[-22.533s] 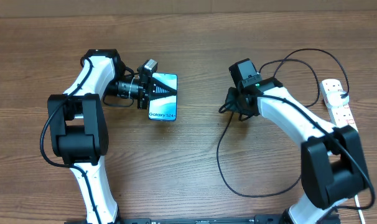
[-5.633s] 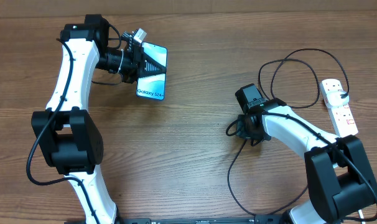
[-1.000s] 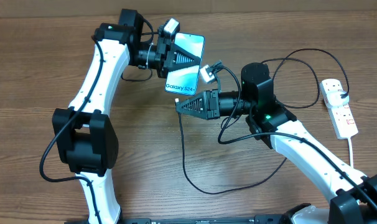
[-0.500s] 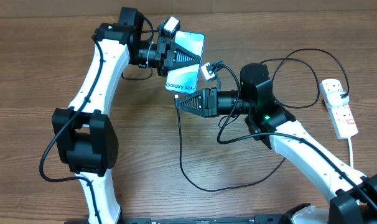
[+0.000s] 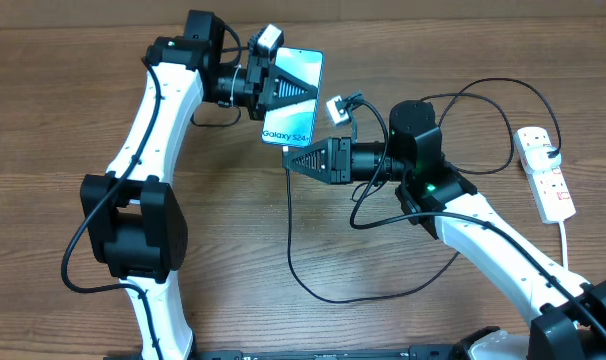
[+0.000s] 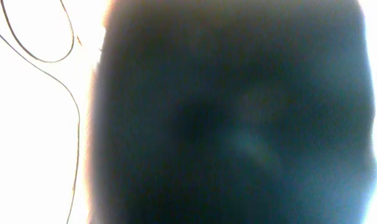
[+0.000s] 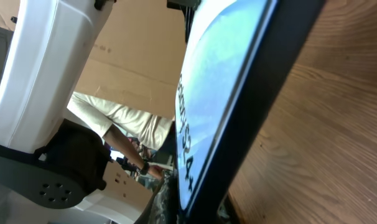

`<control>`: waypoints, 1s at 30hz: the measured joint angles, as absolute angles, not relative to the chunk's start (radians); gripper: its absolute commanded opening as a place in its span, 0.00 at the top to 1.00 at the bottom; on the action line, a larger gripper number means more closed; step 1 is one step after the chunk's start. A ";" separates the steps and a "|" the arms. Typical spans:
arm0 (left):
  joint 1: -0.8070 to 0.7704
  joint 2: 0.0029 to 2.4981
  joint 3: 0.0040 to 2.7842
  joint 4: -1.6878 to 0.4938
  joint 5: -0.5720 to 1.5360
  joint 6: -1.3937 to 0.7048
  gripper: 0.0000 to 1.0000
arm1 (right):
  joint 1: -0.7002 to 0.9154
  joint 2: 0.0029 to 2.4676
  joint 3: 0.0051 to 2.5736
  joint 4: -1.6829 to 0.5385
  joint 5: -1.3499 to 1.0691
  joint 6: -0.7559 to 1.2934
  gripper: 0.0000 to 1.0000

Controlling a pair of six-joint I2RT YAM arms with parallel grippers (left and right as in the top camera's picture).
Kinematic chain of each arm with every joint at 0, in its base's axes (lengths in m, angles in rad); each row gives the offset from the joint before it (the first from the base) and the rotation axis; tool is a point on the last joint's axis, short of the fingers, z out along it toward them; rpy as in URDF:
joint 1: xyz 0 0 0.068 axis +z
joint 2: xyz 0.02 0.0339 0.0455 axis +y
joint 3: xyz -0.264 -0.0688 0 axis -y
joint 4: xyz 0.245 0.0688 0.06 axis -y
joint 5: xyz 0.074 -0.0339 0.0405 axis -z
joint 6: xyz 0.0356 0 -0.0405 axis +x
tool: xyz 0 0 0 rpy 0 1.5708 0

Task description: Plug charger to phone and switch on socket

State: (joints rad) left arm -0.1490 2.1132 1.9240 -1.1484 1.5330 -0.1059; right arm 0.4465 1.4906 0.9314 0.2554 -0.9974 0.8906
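Overhead, the left gripper (image 5: 283, 88) clamps the phone (image 5: 301, 112), the right gripper (image 5: 291, 161) just below its lettered edge pinches the charger (image 5: 288, 222), and the socket (image 5: 544, 172) lies well right of the phone; the left wrist view is mostly dark blur; the right wrist view shows the phone (image 7: 223, 99) close up, edge-on.

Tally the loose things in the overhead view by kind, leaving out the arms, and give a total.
phone: 1
charger cable: 1
power strip: 1
Total: 3
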 measured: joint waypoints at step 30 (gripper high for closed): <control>-0.149 2.113 1.924 -1.128 1.510 -0.159 0.95 | 0.447 1.491 0.931 0.270 -0.979 0.923 0.96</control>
